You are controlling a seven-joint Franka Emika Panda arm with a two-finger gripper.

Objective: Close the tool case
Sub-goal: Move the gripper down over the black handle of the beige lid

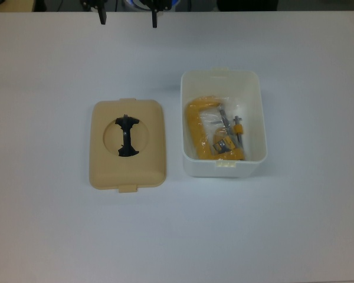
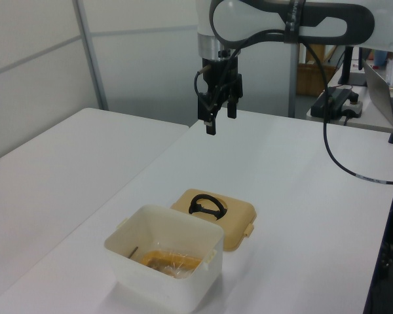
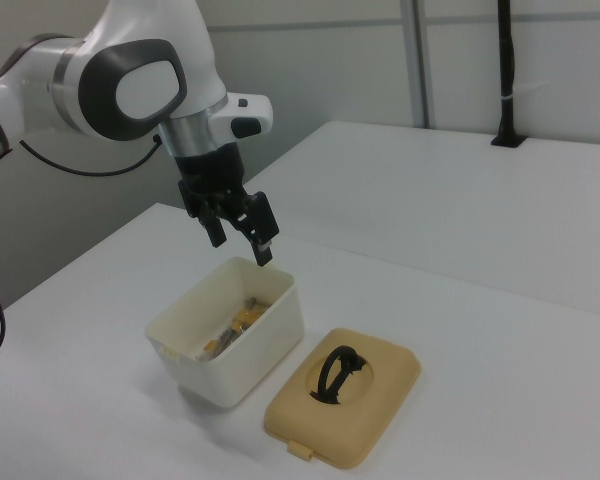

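Resting flat on the table [image 1: 47, 236], the lid [image 1: 128, 143] lies handle-up just beside the open tub [image 1: 223, 122] (top view's left), ready for a top grasp. The gripper [image 3: 240, 238] hovers high above, jaws wide and empty. A yellow clamp [image 1: 200, 127] sits inside.

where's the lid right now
The tan lid lies flat on the white table, handle up, beside the open tub, on the top view's left.
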